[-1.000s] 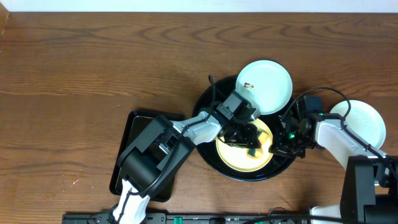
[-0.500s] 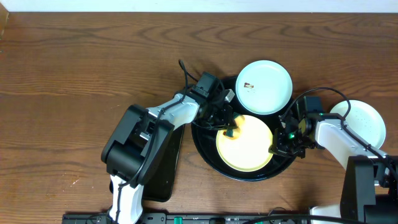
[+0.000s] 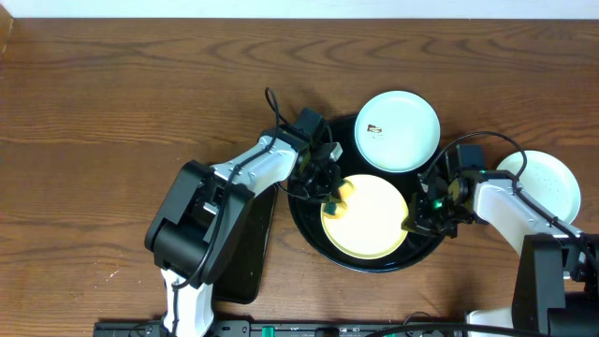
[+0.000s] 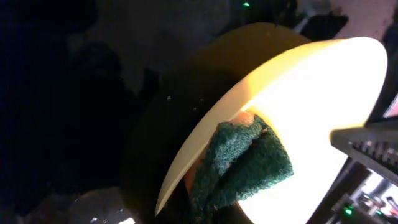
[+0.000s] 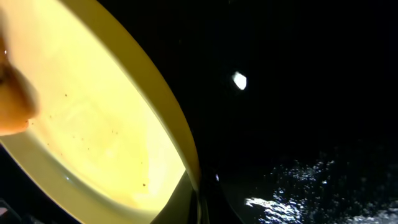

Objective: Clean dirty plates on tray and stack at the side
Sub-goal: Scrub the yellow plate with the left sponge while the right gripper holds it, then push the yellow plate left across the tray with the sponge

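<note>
**Desk:** What do we have at the round black tray [image 3: 372, 264]?

**Floor:** We see the yellow plate [image 3: 370, 223] lying inside it, toward the near side. The left gripper [image 3: 328, 195] is clenched on a green scouring pad [image 4: 239, 165], and the pad rests on the plate's left edge. We cannot make out its fingers, as the pad hides them in the wrist view.

**Desk:** And the right gripper [image 3: 416, 217]?

**Floor:** Closed, at the plate's right rim. We cannot tell whether it pinches that rim. Its own camera gives us only glaring yellow plate, black tray and an orange blur [image 5: 11, 102] at the frame's left edge.

**Desk:** The other plates?

**Floor:** One pale blue plate [image 3: 402, 136] sits over the tray's far rim, with a small brown smear [image 3: 374, 129] on its left part. A second pale plate [image 3: 547, 183] lies on the wooden table [image 3: 112, 112], right of the tray, partly hidden by the right arm. The left arm covers much of a rectangular black tray [image 3: 245, 267].
</note>
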You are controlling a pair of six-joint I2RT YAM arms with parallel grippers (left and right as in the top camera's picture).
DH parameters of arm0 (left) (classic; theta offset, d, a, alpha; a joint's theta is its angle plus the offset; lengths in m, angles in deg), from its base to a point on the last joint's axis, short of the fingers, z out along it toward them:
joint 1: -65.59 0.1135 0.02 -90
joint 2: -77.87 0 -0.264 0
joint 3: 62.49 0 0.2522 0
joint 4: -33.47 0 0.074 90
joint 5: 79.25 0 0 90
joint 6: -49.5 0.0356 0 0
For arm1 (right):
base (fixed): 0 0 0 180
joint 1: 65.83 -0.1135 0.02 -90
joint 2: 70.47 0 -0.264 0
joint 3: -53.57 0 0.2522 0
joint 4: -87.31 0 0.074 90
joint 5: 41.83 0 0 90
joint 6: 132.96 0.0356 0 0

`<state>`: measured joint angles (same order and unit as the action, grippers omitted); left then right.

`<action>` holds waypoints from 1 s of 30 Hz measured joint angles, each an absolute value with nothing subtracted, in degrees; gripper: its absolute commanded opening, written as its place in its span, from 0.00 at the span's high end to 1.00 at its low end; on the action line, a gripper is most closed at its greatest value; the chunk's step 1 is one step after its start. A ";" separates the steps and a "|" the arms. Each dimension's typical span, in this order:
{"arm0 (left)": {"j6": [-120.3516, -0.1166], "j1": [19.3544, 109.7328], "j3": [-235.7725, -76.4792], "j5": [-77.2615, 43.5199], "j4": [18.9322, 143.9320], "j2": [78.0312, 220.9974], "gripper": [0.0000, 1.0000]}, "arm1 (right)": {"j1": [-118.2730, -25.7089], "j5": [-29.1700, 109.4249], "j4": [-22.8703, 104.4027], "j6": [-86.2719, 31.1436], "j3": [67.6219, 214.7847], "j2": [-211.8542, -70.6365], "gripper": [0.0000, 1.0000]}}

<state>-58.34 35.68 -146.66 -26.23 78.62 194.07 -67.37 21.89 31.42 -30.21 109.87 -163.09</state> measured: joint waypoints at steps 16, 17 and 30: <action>-56.33 35.00 -152.76 -12.28 88.79 194.11 0.93 | -67.48 15.72 31.53 -30.19 110.24 -163.09 0.99; -56.07 34.94 -152.96 -11.69 88.87 194.11 0.93 | -67.46 15.70 31.53 -30.19 110.33 -163.09 0.99; -55.46 32.16 -155.16 13.64 91.76 191.45 0.93 | -66.91 23.22 30.31 -30.25 109.57 -163.35 0.99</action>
